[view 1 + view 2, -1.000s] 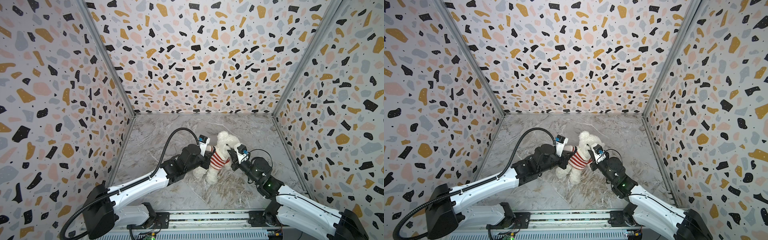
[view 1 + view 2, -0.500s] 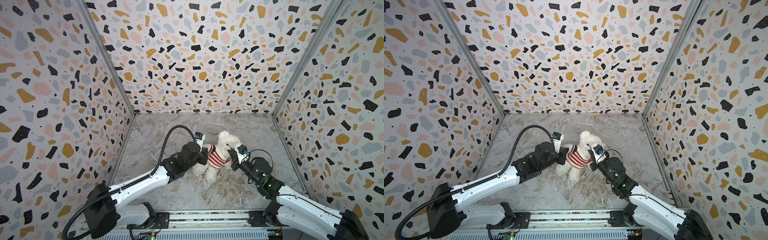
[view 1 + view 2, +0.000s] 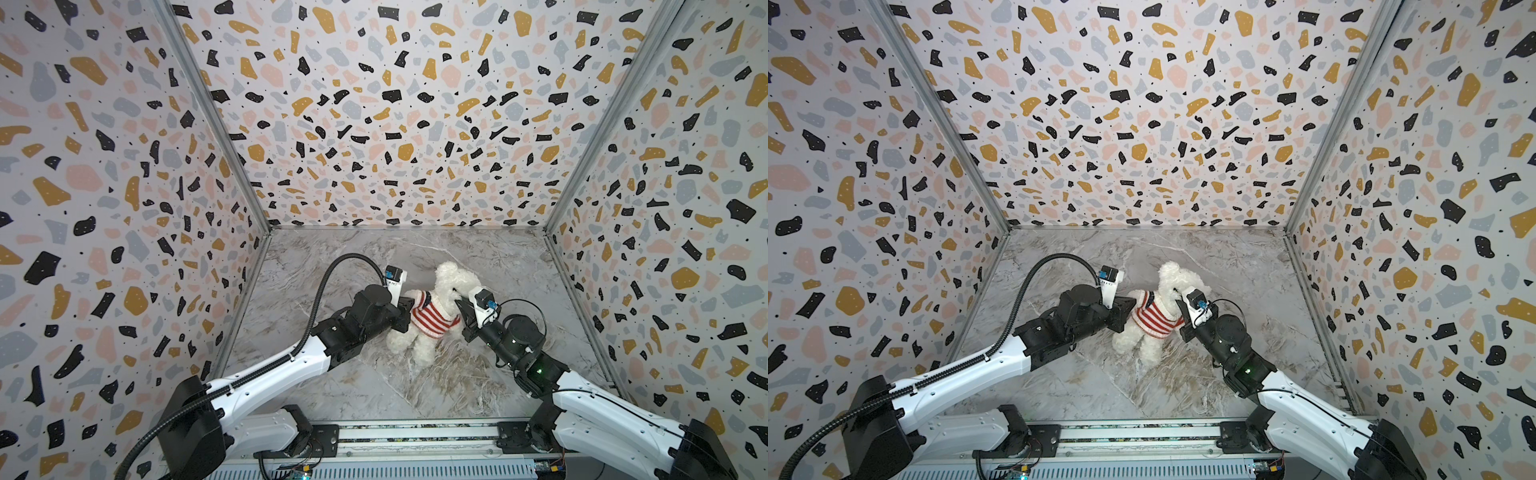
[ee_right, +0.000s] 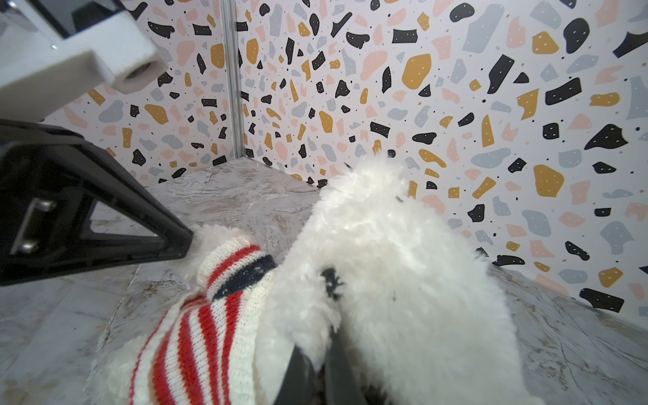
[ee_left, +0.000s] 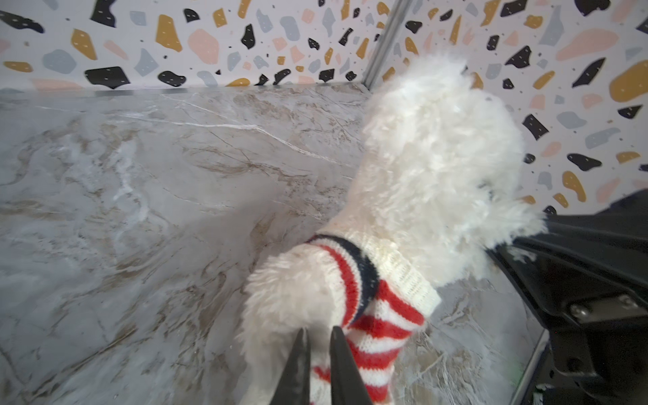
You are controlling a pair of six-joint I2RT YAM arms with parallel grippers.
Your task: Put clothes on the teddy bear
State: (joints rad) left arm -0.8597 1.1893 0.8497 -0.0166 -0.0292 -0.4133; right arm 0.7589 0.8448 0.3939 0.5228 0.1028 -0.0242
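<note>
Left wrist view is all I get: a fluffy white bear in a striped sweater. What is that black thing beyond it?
Observer: That is the right pincer; the right wrist view shows it shut on the fur of the teddy bear, just under the head.
Operator: Is the bear on its feet?
Observer: In both top views it is upright and both legs reach down to the table.
Operator: How far down does the sweater go?
Observer: From above, the striped sweater covers the torso down to a red-edged hem above the legs.
</note>
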